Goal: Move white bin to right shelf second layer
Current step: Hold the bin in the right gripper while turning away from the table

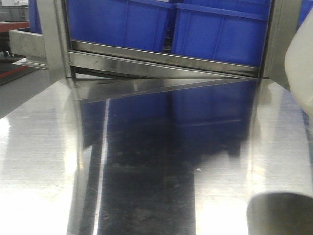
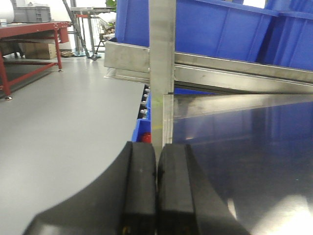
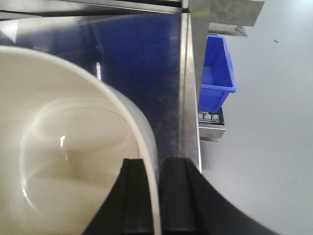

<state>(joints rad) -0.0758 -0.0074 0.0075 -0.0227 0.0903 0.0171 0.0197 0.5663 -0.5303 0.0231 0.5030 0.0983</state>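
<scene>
We see the white bin (image 3: 63,132) at the lower left of the right wrist view, the right hand (image 3: 151,166) clamped on its rim so we can carry it, while the left hand (image 2: 156,156) is closed and empty.

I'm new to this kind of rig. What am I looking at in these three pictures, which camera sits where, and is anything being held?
This is a two-armed robot on a mobile base. The front view looks from its body across a shiny steel tabletop towards large blue plastic crates on a rack. The other two cameras ride on the wrists. The left gripper is shut on nothing. The right gripper pinches the side wall of a cream-white glossy plastic tub, also visible at the front view's right edge.
</scene>
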